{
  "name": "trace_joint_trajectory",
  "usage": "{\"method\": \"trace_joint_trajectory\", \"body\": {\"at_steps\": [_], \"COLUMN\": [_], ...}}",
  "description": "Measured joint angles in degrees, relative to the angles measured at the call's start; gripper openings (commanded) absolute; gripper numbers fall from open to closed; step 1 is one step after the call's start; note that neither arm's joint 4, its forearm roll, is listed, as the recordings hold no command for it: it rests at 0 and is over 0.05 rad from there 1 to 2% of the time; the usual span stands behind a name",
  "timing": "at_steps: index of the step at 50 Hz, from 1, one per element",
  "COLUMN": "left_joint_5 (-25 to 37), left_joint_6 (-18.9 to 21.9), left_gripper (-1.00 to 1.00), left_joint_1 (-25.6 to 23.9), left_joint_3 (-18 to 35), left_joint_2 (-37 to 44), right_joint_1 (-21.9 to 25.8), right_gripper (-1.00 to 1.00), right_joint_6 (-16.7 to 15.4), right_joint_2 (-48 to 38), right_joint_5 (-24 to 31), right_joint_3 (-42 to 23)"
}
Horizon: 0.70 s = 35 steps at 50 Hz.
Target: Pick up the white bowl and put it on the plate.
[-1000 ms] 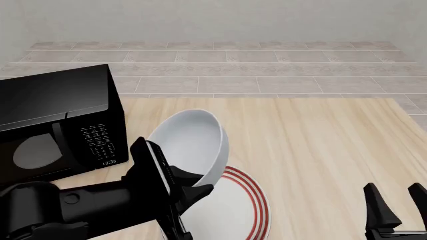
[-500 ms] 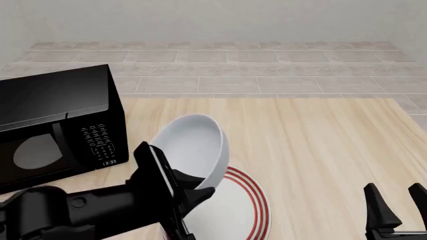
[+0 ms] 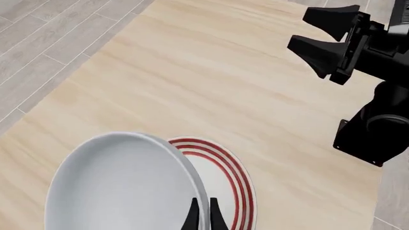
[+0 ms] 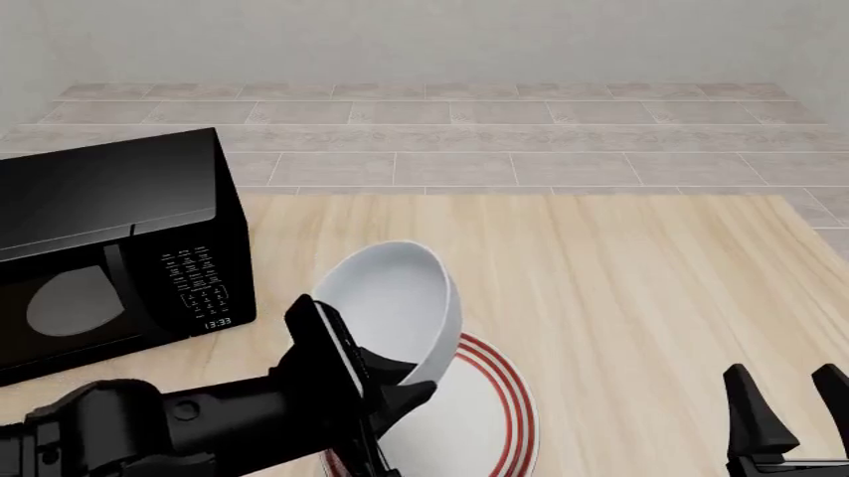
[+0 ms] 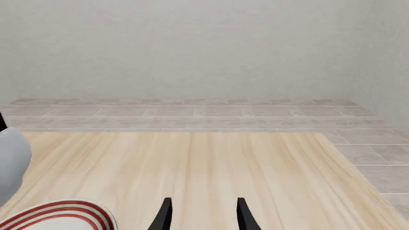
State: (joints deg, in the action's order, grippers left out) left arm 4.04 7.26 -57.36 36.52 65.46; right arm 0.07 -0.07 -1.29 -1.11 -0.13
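The white bowl (image 4: 393, 303) is plain and glossy, held tilted over the plate (image 4: 480, 415), which is flat and white with red rings near its rim. My left gripper (image 4: 385, 383) is shut on the bowl's near rim. In the left wrist view the bowl (image 3: 118, 184) fills the near part, the thin fingertips (image 3: 193, 218) pinch its rim, and the plate (image 3: 223, 179) lies just beyond. My right gripper (image 4: 789, 412) is open and empty at the table's near right; it also shows in the left wrist view (image 3: 323, 36). In the right wrist view the gripper (image 5: 201, 215) is open, with the plate's edge (image 5: 61, 213).
A black microwave (image 4: 113, 248) stands on the left of the wooden table (image 4: 637, 288), close beside the bowl. A grey tiled floor (image 4: 438, 129) and a plain wall lie beyond the table's far edge.
My left gripper has carried the bowl lower and a little to the right, closer over the plate. The right arm has not moved.
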Motion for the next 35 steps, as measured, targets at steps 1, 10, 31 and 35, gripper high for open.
{"method": "trace_joint_trajectory", "body": {"at_steps": [1, 10, 31, 35], "left_joint_5": [-0.14, -1.51, -4.04, -4.56], "left_joint_6": [-0.05, -0.48, -1.46, -1.73], "left_gripper": [-1.0, -1.0, -1.0, -1.0], "left_joint_1": [-0.01, 0.05, 0.43, 0.32], "left_joint_3": [-0.05, -0.67, -1.71, -2.05], "left_joint_2": [0.12, 1.19, 3.1, 3.48], "right_joint_1": [0.0, 0.0, 0.0, 0.0], "right_gripper": [1.0, 1.0, 1.0, 1.0], "right_joint_6": [0.0, 0.0, 0.0, 0.0], "right_joint_2": [0.0, 0.0, 0.01, 0.0], "right_joint_5": [0.0, 0.0, 0.0, 0.0], "right_joint_3": [0.0, 0.0, 0.0, 0.0]}}
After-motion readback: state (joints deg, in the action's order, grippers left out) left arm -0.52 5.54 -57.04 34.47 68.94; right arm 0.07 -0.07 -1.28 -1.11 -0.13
